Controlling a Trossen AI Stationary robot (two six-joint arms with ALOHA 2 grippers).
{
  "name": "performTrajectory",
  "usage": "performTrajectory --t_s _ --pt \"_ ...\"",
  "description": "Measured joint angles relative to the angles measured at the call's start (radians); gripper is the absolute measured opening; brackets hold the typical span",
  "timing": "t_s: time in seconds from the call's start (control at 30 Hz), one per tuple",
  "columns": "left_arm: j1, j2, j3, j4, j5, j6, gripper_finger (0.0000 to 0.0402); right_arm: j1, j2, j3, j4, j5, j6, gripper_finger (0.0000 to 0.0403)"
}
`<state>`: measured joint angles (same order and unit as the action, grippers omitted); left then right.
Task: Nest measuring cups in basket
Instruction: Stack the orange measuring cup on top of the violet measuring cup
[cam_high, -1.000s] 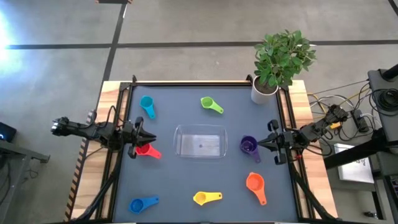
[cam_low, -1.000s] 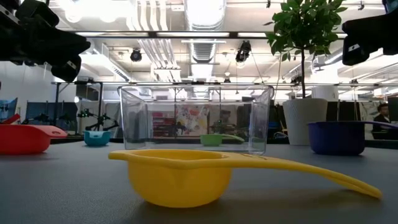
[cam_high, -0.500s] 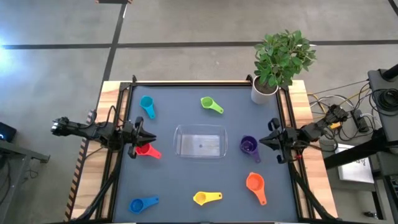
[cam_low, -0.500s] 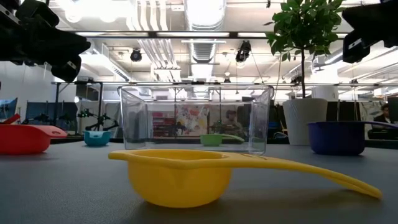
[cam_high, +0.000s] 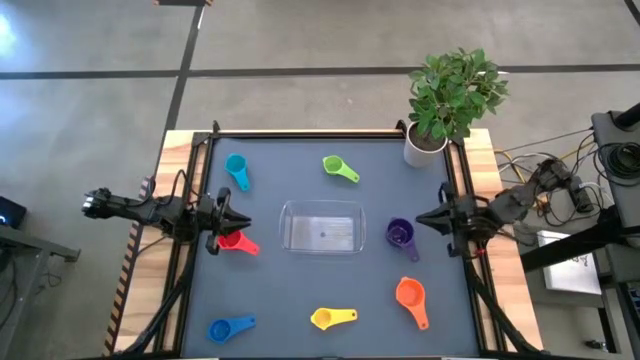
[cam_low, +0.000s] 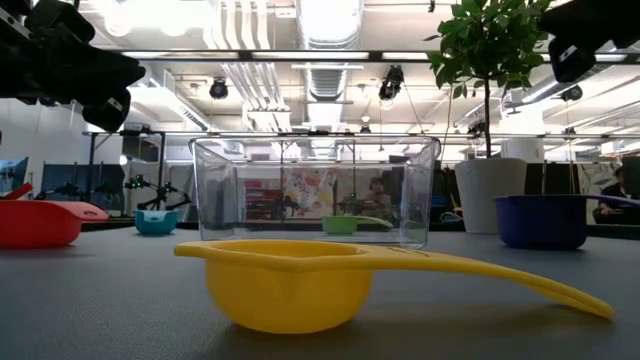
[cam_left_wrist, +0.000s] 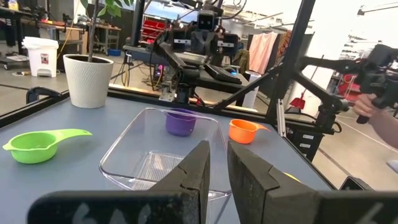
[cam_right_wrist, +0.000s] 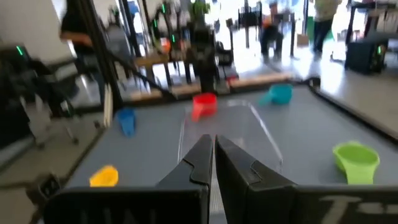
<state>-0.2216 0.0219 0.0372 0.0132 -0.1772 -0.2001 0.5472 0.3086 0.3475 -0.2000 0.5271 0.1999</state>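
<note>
I see a red cup (cam_high: 233, 240), purple cup (cam_high: 400, 235), a clear basket (cam_high: 321, 228), and perhaps a dark grey table (cam_high: 300, 290).

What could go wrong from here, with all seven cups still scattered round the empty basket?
The left gripper hangs right over the red cup with its fingers nearly together; coming down like that, it may push the cup rather than straddle it. The right gripper is shut beside the purple cup, so a sweep inward could knock it against the clear basket, which looks light enough to slide.
</note>
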Motion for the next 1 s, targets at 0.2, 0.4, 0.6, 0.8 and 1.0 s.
performTrajectory --t_s 0.2,0.4,0.6,0.8,1.0 --pt "0.0 0.0 0.0 0.0 0.0 0.0 0.0039 0.009 0.221 0.125 -0.189 -0.008 0.196 0.0009" --pt "0.0 0.0 0.0 0.0 -0.001 0.0 0.0039 0.078 0.386 0.232 -0.37 -0.005 0.446 0.0009" --pt "0.0 0.0 0.0 0.0 -0.006 0.0 0.0039 0.171 0.518 0.264 -0.449 -0.011 0.685 0.0009" --pt "0.0 0.0 0.0 -0.001 -0.006 0.0 0.0039 0.287 0.603 0.299 -0.452 -0.012 0.837 0.0009" --pt "0.0 0.0 0.0 -0.002 -0.006 0.0 0.0039 0.364 0.681 0.306 -0.449 -0.026 0.945 0.0009"
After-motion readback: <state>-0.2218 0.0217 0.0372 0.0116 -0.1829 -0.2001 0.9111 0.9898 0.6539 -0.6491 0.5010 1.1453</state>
